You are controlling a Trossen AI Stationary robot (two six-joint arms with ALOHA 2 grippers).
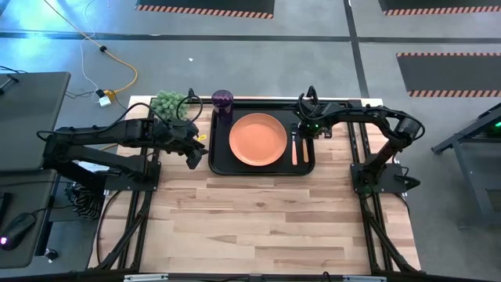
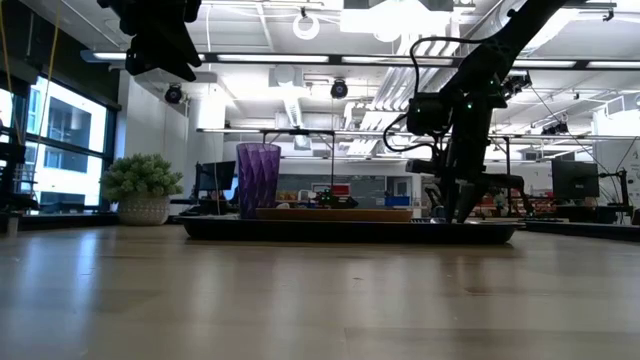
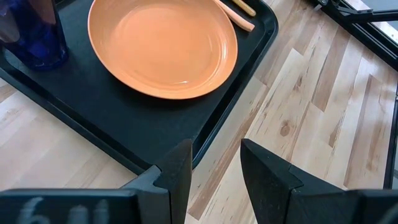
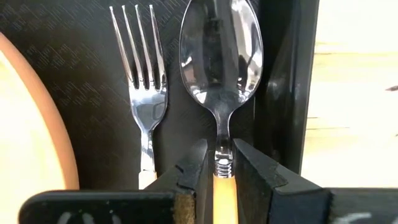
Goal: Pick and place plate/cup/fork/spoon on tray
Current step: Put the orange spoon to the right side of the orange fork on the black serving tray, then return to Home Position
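The black tray (image 1: 262,167) lies at the far middle of the wooden table (image 1: 258,227). The orange plate (image 1: 257,139) sits in the tray's centre, and the dark purple ribbed cup (image 1: 222,103) stands upright in its far left corner. The fork (image 4: 144,74) and the spoon (image 4: 221,56) lie side by side in the strip between the plate and the tray's right rim, the spoon nearer the rim. The right gripper (image 4: 216,171) is down at the tray's right side, its fingers pressed against the neck of the spoon where the metal meets the yellowish handle; whether the spoon rests fully on the tray is hard to tell. The left gripper (image 3: 211,177) hangs above the tray's left edge, fingers apart and holding nothing. A green plant ball (image 1: 167,104) sits by the table's far left corner.
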